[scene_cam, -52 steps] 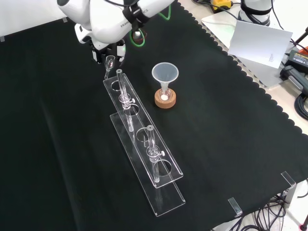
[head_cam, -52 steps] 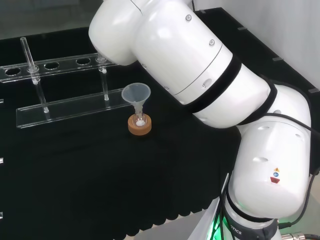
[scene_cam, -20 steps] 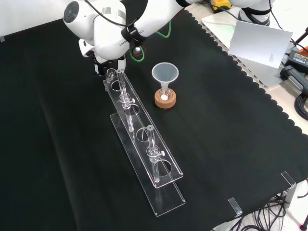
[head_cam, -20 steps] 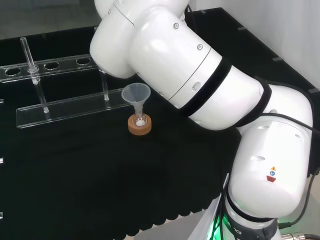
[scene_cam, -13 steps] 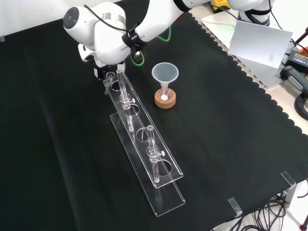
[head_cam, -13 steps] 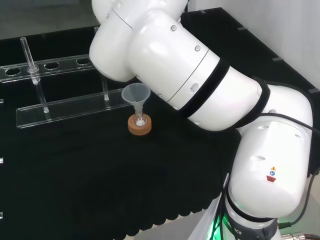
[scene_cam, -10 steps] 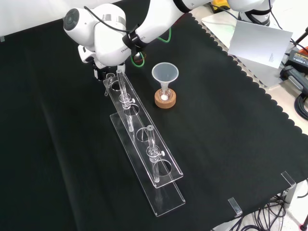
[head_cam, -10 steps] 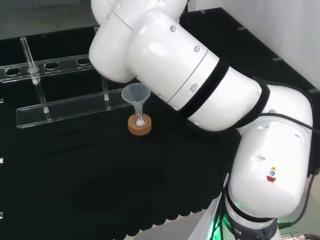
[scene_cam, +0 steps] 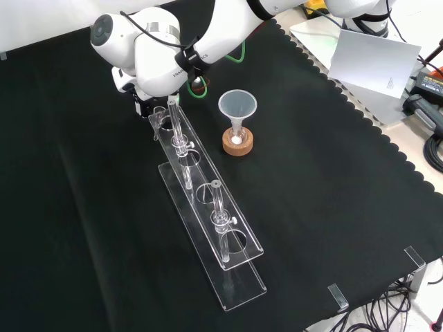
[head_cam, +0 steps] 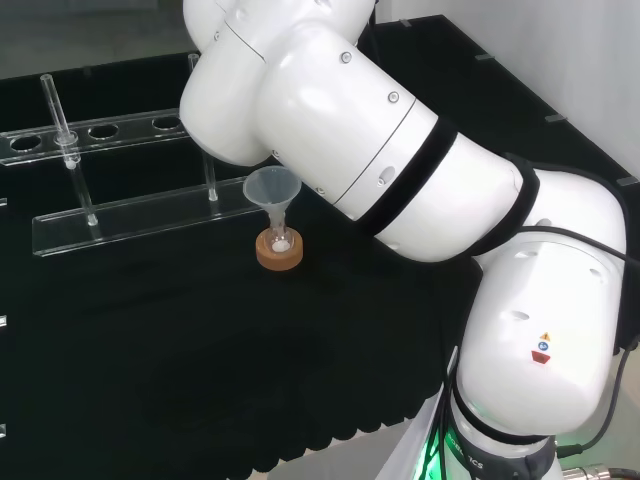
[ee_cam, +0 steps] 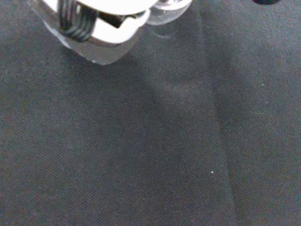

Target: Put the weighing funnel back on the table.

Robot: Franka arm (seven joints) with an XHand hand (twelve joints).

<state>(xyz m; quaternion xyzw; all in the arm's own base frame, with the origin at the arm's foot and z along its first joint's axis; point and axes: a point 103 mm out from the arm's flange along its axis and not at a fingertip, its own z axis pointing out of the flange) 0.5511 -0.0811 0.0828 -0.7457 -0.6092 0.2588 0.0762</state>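
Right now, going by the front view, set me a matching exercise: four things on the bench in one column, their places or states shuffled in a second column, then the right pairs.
Things:
1. funnel
2. cork ring
3. clear rack
4. hand

Places or states:
A. under the small flask
B. at the rack's far end
C. has two upright clear posts
D. mouth up, stem in the flask

Pairs: 1-D, 2-A, 3-C, 4-B.
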